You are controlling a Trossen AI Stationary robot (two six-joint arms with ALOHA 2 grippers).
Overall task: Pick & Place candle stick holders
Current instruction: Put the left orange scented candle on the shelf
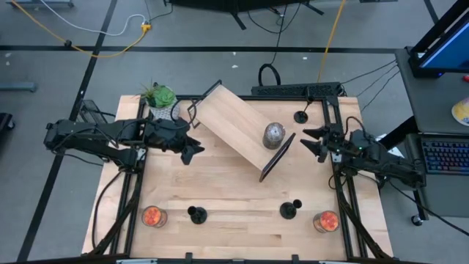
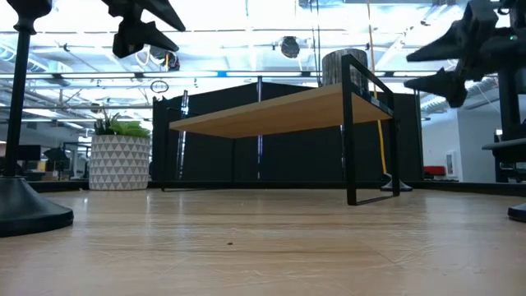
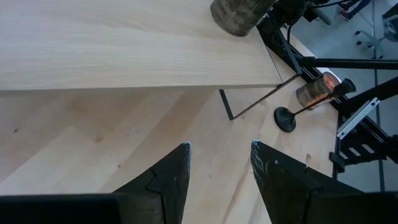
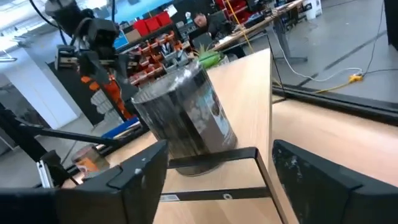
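Observation:
Three black candle stick holders stand on their round bases on the wooden table: one near the front left (image 1: 197, 215), one near the front right (image 1: 291, 210) and one at the far right (image 1: 301, 116). The front right holder also shows in the left wrist view (image 3: 287, 118). My left gripper (image 1: 192, 150) hangs open and empty above the table, left of the wooden shelf. My right gripper (image 1: 311, 141) is open and empty, just right of the shelf's end, facing the grey jar (image 4: 186, 118). In the low view both grippers are high above the table, the left (image 2: 144, 29) and the right (image 2: 456, 49).
A slanted wooden shelf on a black frame (image 1: 238, 128) stands mid-table with a grey jar (image 1: 274, 134) on it. A potted plant (image 1: 160, 99) stands at the far left. Two glass jars with orange contents stand at the front left (image 1: 152, 216) and front right (image 1: 326, 221).

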